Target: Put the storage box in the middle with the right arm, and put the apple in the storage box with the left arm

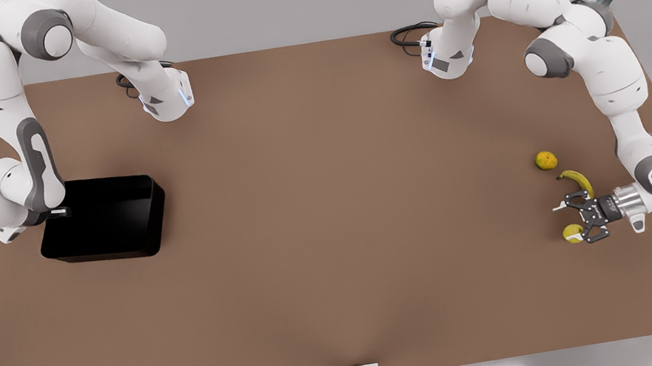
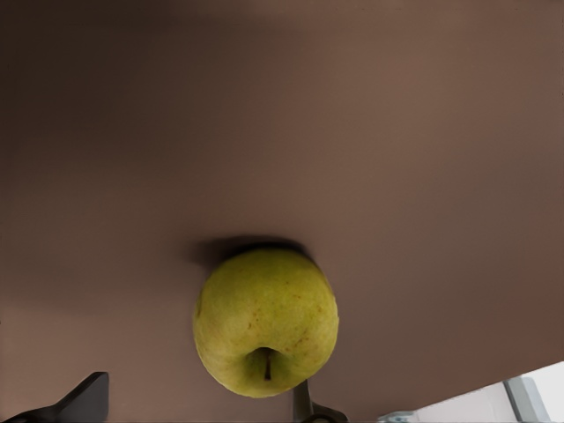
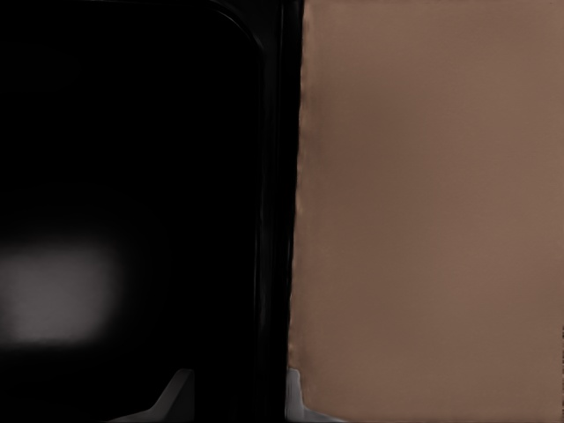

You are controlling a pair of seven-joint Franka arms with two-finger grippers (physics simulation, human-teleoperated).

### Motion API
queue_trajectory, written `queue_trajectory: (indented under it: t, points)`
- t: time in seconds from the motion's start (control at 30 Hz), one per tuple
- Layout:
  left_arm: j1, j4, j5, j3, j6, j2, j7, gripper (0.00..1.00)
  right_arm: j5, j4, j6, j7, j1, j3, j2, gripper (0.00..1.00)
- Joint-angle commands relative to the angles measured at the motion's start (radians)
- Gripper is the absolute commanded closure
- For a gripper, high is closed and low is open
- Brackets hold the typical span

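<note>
The yellow-green apple point(image 1: 573, 233) lies on the brown table at the front view's right. My left gripper point(image 1: 572, 222) is low over it and open. In the left wrist view the apple point(image 2: 266, 322) sits just ahead of the left gripper point(image 2: 198, 407), closer to one fingertip than the other. The glossy black storage box point(image 1: 113, 221) stands at the front view's left. There my right gripper point(image 1: 59, 211) is at the box's outer wall. In the right wrist view the right gripper point(image 3: 236, 392) is open and straddles the wall of the storage box point(image 3: 132, 176).
A curved banana point(image 1: 578, 181) lies right behind the left gripper, and a rough orange-yellow fruit point(image 1: 546, 160) a little farther back. The table point(image 1: 329, 207) spreads wide between the box and the fruits. Black cables point(image 1: 407, 36) loop at the far edge.
</note>
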Motion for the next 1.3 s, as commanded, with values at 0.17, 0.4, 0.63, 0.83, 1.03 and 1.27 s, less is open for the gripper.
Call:
queue_trajectory:
  t: [0.17,0.4,0.63,0.83,1.03,1.27]
  points:
    - [0.018,0.000,0.041,-0.018,0.025,0.013,-0.002,0.00,-0.011,0.003,0.000,-0.018,0.002,0.000,0.003,0.79]
    - [0.060,-0.026,0.022,-0.040,0.024,0.016,0.008,0.00,-0.011,0.009,-0.018,-0.018,0.005,0.002,0.000,0.79]
    - [0.073,-0.031,-0.025,-0.041,0.014,0.013,0.006,0.13,0.000,0.115,-0.166,-0.055,0.032,0.029,-0.032,0.79]
    - [0.075,-0.049,-0.041,-0.052,0.024,0.014,0.000,0.35,0.038,0.244,-0.261,-0.040,0.308,0.046,-0.038,0.79]
    - [0.084,-0.049,-0.045,-0.055,0.031,0.017,0.014,0.38,0.191,0.442,-0.307,-0.028,0.598,0.044,0.086,0.79]
    - [0.090,-0.043,-0.045,-0.058,0.030,0.013,-0.020,0.54,0.357,0.723,-0.325,0.178,0.775,0.136,0.272,0.79]
